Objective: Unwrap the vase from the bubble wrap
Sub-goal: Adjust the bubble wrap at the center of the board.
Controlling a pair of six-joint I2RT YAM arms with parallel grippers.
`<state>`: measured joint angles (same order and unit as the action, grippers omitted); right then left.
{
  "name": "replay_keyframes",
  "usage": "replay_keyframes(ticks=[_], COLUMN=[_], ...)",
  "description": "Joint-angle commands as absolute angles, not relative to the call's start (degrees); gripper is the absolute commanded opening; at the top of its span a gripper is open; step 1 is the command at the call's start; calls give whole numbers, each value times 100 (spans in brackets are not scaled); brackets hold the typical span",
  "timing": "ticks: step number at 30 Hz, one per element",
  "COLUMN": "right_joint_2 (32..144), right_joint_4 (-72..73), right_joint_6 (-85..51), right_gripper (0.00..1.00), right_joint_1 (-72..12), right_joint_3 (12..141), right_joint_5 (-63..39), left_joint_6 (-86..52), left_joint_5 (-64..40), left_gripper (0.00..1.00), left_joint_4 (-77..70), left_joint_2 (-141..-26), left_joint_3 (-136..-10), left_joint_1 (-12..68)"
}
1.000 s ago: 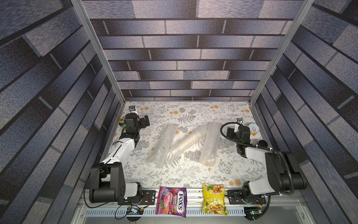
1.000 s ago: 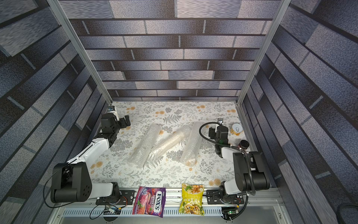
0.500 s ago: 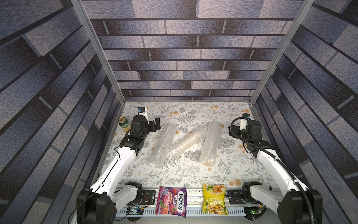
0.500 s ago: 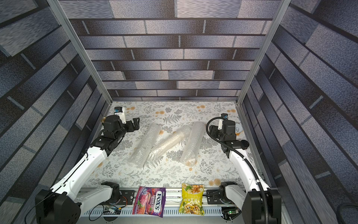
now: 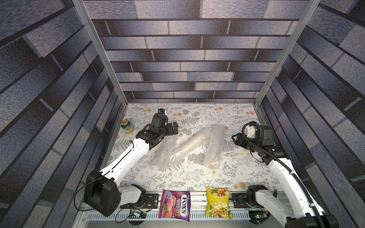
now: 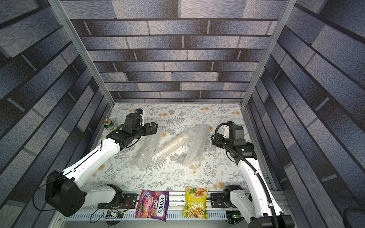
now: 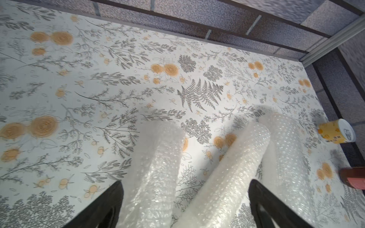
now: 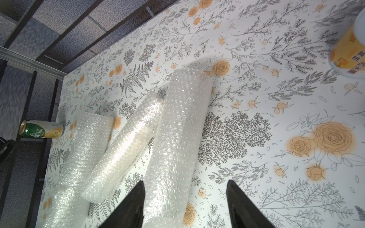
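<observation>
Bubble wrap [image 5: 190,145] lies rolled (three rolls) on the floral table [image 5: 197,177].

Left end effector [image 5: 173,129], right end effector [image 5: 235,138]: jaws apart.

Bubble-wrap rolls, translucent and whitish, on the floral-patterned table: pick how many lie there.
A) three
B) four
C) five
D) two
A: three show in both top views, the left roll, the slanted middle roll and the right roll, all lying on the table.
</observation>
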<state>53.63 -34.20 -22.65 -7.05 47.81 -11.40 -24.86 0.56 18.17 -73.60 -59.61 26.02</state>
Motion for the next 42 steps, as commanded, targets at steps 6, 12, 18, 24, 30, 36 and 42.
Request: replay_keyframes(ticks=[6,12,18,24,30,36,42], right_joint_2=[6245,6451,7175,8211,8735,9006,9191], right_joint_4=[-3529,-3643,-3789,-4107,-4113,-4294,-4529], right_joint_6=[-2609,-2655,-2622,-2480,-2504,-2448,-2394], right_gripper=[67,69,69,71,71,71,71], right_joint_1=[-1503,-2048,-2677,-3179,-3318,-3344,-3340], right_joint_3=[4971,5125,5732,6594,6709,6706,6646], right_joint_5=[-606,10,811,1371,1387,1471,1519], left_joint_6=[-3038,-2948,-3044,-3033,-3068,-3028,-3041], left_joint_5=[202,350,309,311,134,67,-123], left_gripper=[100,100,100,100,100,100,100], left_joint_4=[1978,2009,2074,2090,1975,1968,1889], left_joint_2=[-8066,-8341,-8813,-9163,-9331,-9462,-9570], left_joint_3=[-6317,-6466,-6655,-6888,-6950,-6987,-7025], left_joint_1=[3022,3402,3716,4017,4058,4054,4080])
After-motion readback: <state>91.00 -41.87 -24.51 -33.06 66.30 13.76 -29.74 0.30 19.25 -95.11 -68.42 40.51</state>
